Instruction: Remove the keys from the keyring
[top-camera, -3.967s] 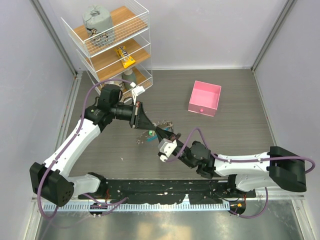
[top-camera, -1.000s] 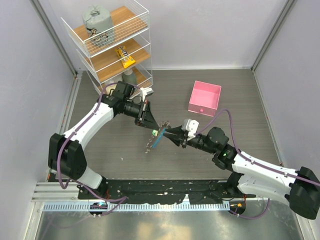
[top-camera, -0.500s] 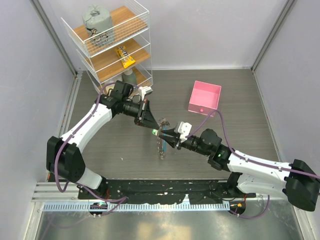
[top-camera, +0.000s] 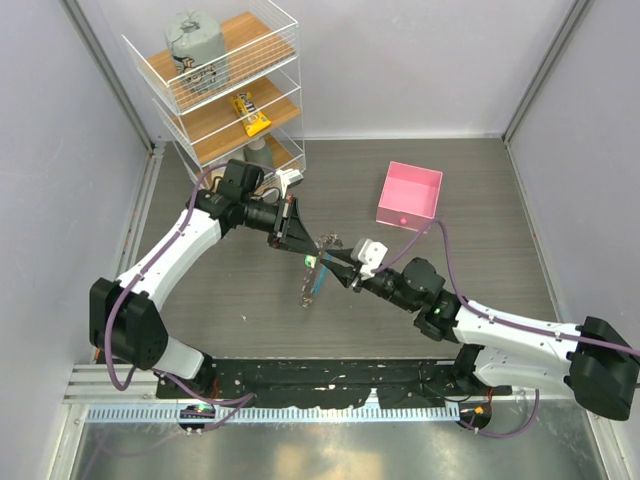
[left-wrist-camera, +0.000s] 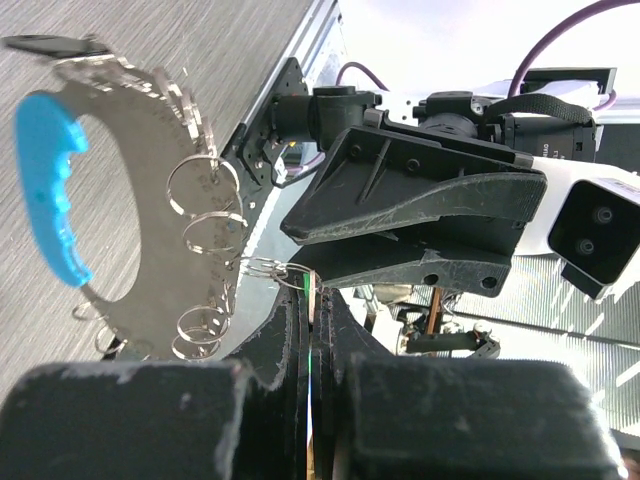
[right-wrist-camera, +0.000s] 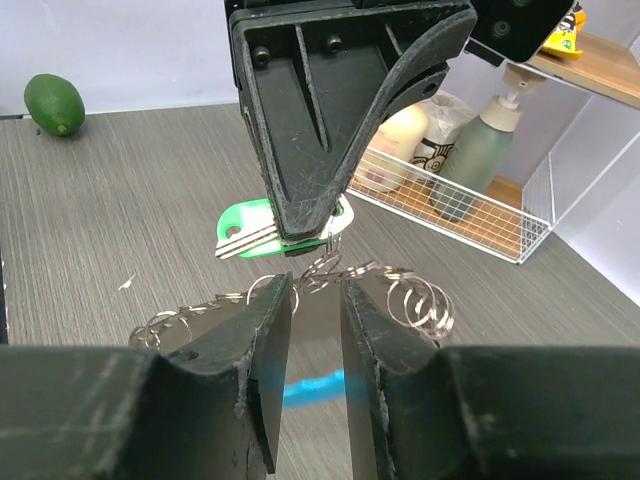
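Meets tip to tip just left of centre in the overhead view, raised off the table (top-camera: 200, 290): left gripper (top-camera: 306, 256) against right gripper (top-camera: 331, 263). Pinches the green-headed key (right-wrist-camera: 262, 228) in closed left jaws. Has the right jaws part open by the keyring (left-wrist-camera: 140, 115), blue strip and loose rings dangling. Leaves the pink box (top-camera: 410, 196) upper right, well apart.

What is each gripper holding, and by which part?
Left gripper pinches the key by its green head; right gripper holds nothing.
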